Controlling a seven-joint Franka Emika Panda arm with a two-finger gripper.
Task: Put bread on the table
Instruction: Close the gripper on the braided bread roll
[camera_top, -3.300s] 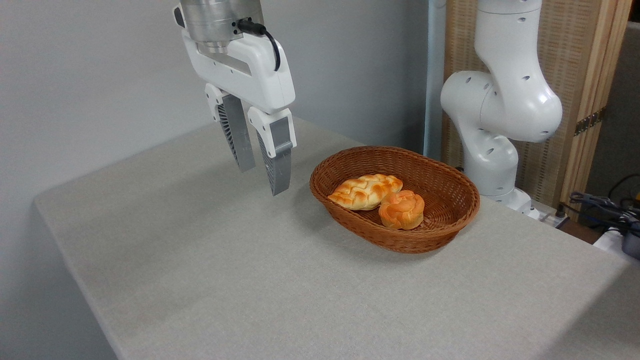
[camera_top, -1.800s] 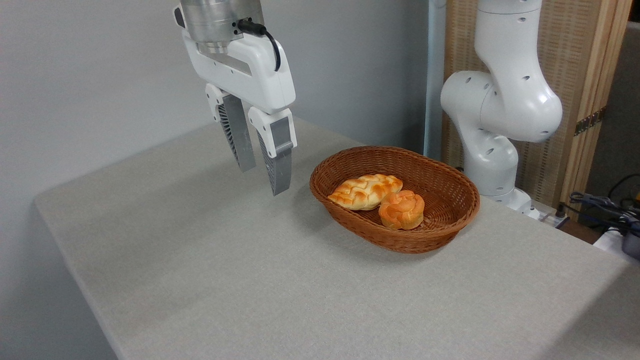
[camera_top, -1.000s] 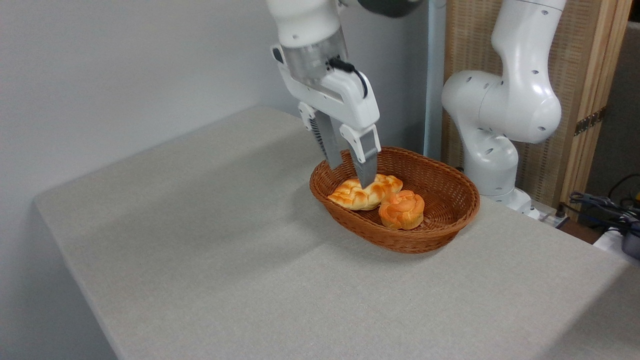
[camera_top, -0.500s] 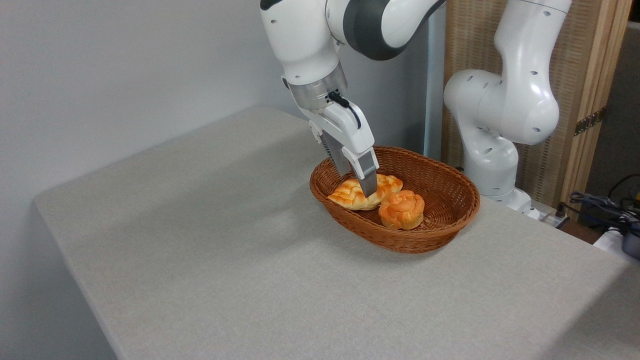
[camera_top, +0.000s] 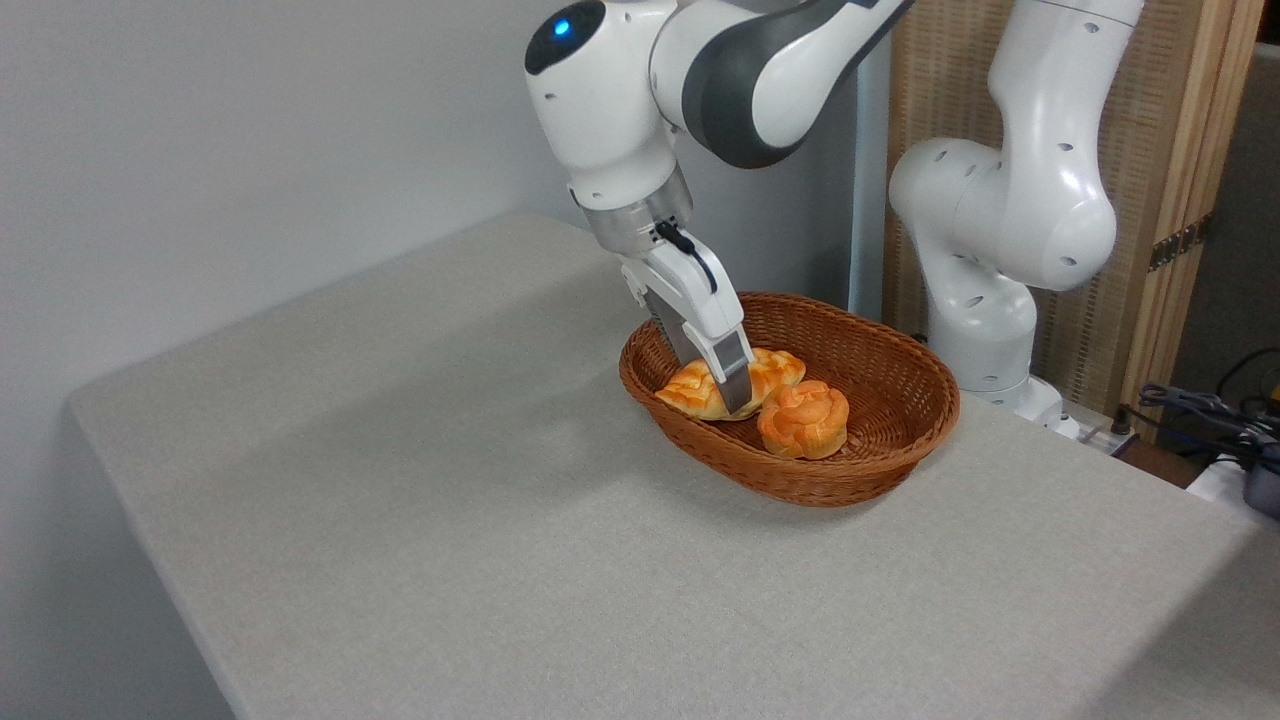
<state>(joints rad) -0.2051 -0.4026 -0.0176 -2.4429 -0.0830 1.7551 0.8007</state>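
Surface (camera_top: 420, 520): large, flat, light grey-beige with a fabric texture, rounded near-left corner. It carries one basket toward the back right.

Basket (camera_top: 880, 455): oval, brown wicker, resting flat on the surface. It holds two baked items in its left and centre portion.

Bread (camera_top: 690, 392): elongated braided loaf, golden-yellow with orange-brown toasted ridges. It lies inside the basket against the left inner wall. Its long axis runs from lower left to upper right in the picture; the tapered lower-left end points at the basket's near-left rim, the other end lies toward the basket's middle. The mid-section is hidden behind the gripper's front finger.

Bun (camera_top: 803, 419): small, round, orange, knotted. It sits in the basket just right of the bread and touches it.

Gripper (camera_top: 728, 392): white body with grey fingers, tilted so that the fingers slope down to the right, reaching into the basket. The jaws straddle the middle of the bread, crosswise to its long axis, the front finger over its near side and the other behind it. Whether the jaws have closed on the bread or merely stand around it cannot be told.

Arm (camera_top: 700, 70): white and dark grey, with a blue light on the upper joint, descending from the top of the picture; its base column stands behind the basket at the right.
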